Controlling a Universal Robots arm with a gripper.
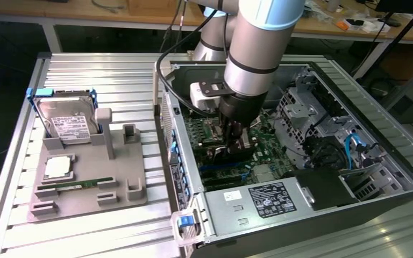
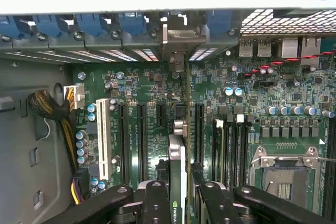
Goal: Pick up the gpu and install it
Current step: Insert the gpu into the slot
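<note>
My gripper (image 1: pixel 234 138) reaches down into the open computer case (image 1: pixel 378 134), over the green motherboard (image 1: pixel 264 137). In the wrist view the gripper (image 2: pixel 178 205) is shut on the gpu (image 2: pixel 177 156), which I see edge-on as a thin dark card standing upright between the black fingers (image 2: pixel 156 198). Its silvery bracket (image 2: pixel 181 38) sits against the case's rear slot openings. The card's lower edge runs along a dark expansion slot, between the neighbouring slots (image 2: pixel 142 140); whether it is fully seated I cannot tell. In the exterior view the gpu (image 1: pixel 228 157) is a dark slab under the wrist.
A grey fixture tray (image 1: pixel 124 196) at the exterior view's left holds a silver hard drive (image 1: pixel 66 122), a processor (image 1: pixel 58 167) and a green memory stick (image 1: pixel 73 186). Inside the case are the power supply (image 1: pixel 260 201), drive cage (image 1: pixel 303 107), processor socket (image 2: pixel 286 177) and a cable bundle (image 2: pixel 55 114).
</note>
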